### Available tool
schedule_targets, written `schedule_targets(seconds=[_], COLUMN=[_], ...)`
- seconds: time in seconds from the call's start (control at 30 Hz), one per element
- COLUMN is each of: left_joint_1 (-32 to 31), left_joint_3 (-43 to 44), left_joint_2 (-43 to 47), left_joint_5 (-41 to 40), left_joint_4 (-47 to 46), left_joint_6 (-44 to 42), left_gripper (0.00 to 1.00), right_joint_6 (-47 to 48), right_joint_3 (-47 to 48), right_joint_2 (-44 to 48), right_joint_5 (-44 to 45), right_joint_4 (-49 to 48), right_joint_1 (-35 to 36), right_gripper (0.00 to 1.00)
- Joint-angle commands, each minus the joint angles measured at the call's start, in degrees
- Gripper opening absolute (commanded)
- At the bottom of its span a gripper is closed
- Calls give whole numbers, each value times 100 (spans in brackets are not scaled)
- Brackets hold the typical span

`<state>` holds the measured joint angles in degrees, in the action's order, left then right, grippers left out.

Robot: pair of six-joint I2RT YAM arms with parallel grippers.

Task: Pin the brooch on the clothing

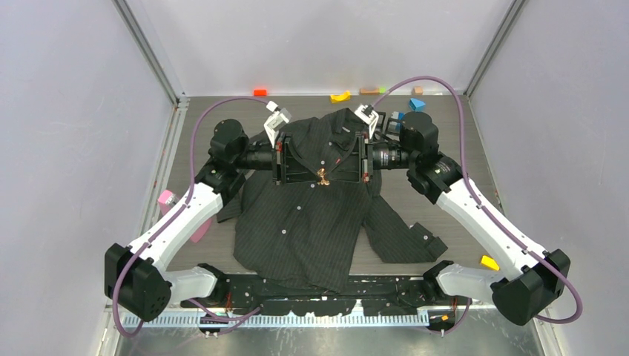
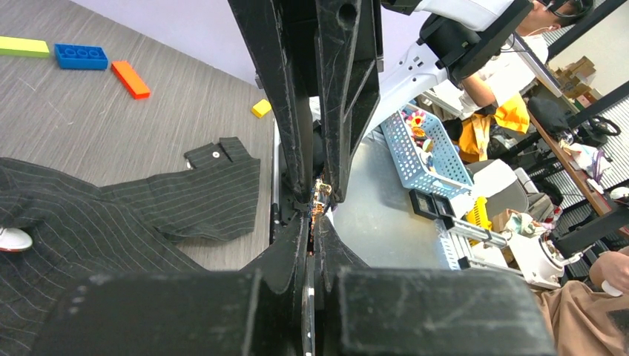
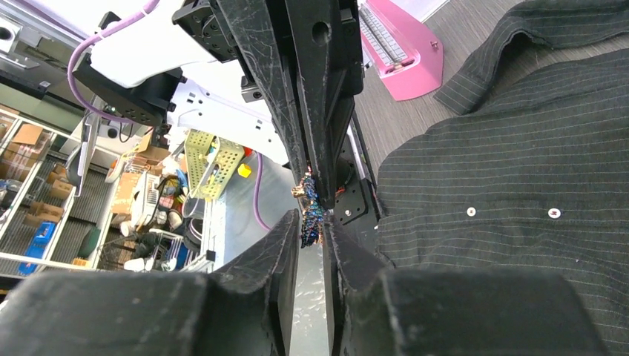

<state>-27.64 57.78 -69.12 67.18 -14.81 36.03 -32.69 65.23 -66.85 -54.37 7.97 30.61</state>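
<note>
Charcoal clothing [image 1: 311, 222] flat on the desk [image 1: 446, 221]; coppery brooch [image 1: 324, 176] high above its chest, seemingly mid-handover.
Left pincer [image 2: 311, 219] pressed together on the brooch; right pincer [image 3: 311, 226] narrowly parted around it, grip impossible to tell. Next, probably: secure hold, lower pin to fabric.

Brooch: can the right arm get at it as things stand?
Probably yes. The brooch hangs at the shut tips of the left gripper over the shirt. The right gripper has a finger on either side of it, with nothing in between.
</note>
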Motion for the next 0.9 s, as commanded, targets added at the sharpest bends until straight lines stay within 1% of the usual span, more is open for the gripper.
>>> schedule_targets(seconds=[0.0, 0.1, 0.23, 0.3, 0.37, 0.43, 0.67, 0.87], left_joint_1=[17, 13, 13, 13, 4, -12, -48, -57], left_joint_3=[-16, -12, -16, -13, -20, -17, -14, -12], left_joint_2=[150, 152, 147, 151, 159, 160, 106, 16], left_joint_5=[76, 84, 85, 98, 110, 115, 106, -11], left_joint_4=[-312, -312, -320, -321, -321, -321, -321, -302], left_joint_6=[53, 53, 53, 53, 49, 45, 74, 148], left_gripper=[0, 0, 0, 0, 0, 0, 0, 0], right_joint_6=[-18, 48, 190, 307, 358, 355, 256, 293], right_joint_3=[-9, -10, 5, 51, 88, 83, 27, 92], right_joint_2=[-15, -32, -58, -106, -203, -313, -457, -559], right_joint_5=[-131, -58, 162, 430, 744, 942, 1136, 1069], right_joint_4=[-233, -138, 36, 254, 428, 497, 195, 162], right_joint_1=[-20, -20, -20, -20, -20, -20, 29, 123], right_gripper=[23, 20, 13, 9, 3, 1, 1, 7])
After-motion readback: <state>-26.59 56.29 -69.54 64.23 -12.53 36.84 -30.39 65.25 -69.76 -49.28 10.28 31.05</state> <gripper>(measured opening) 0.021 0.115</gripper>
